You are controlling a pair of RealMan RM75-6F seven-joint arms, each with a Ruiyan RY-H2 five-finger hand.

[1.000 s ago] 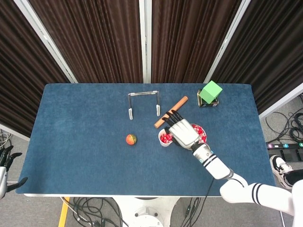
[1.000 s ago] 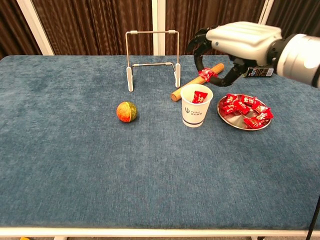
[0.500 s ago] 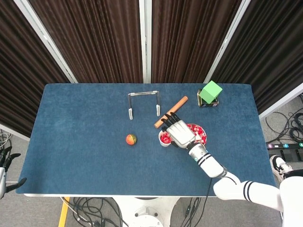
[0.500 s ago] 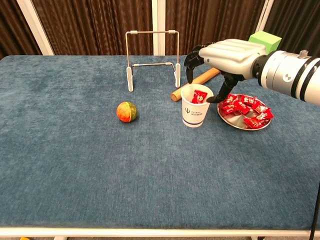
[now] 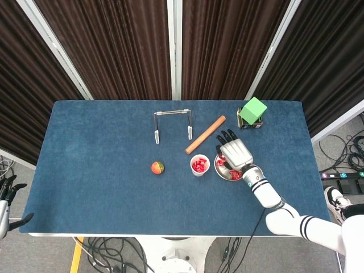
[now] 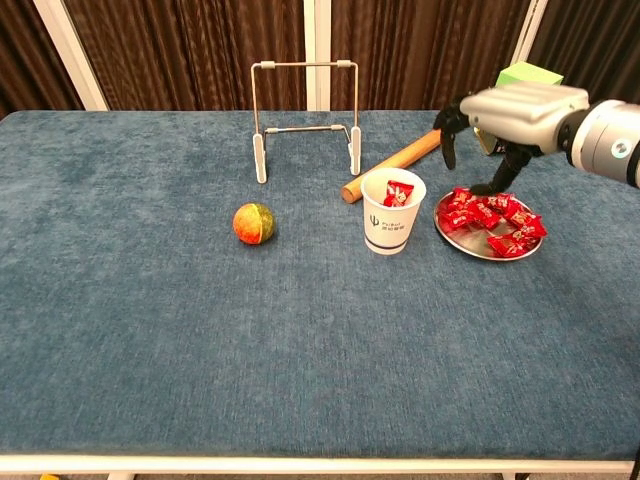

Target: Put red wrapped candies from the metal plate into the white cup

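The right hand (image 6: 510,125) hovers over the metal plate (image 6: 470,246), palm down, its dark fingers (image 6: 448,128) curled downward and apart, with nothing held between them; one fingertip reaches down close to the pile, though contact cannot be confirmed. In the head view the same hand (image 5: 235,154) covers the plate's upper right part, leaving its left and lower parts and a few wrappers showing.

The red wrapped candies (image 6: 492,218) lie heaped on the plate, which sits on the blue table (image 6: 200,330) just right of the white cup (image 6: 392,214). The cup stands upright, apart from the plate, and already has red candy inside it (image 6: 398,193); from above, the cup (image 5: 199,165) shows a red cluster filling its bottom.

A wooden rod (image 6: 392,164) lies diagonally behind the cup, its near end close to the cup's rim. A wire frame stand (image 6: 305,118) stands further back, and a small orange-and-green ball (image 6: 254,223) rests well to the left of the cup. A green block (image 5: 252,110) sits on a dark box near the far right of the table.

The left hand (image 5: 7,196) hangs off the table's left edge, its fingers spread and holding nothing.
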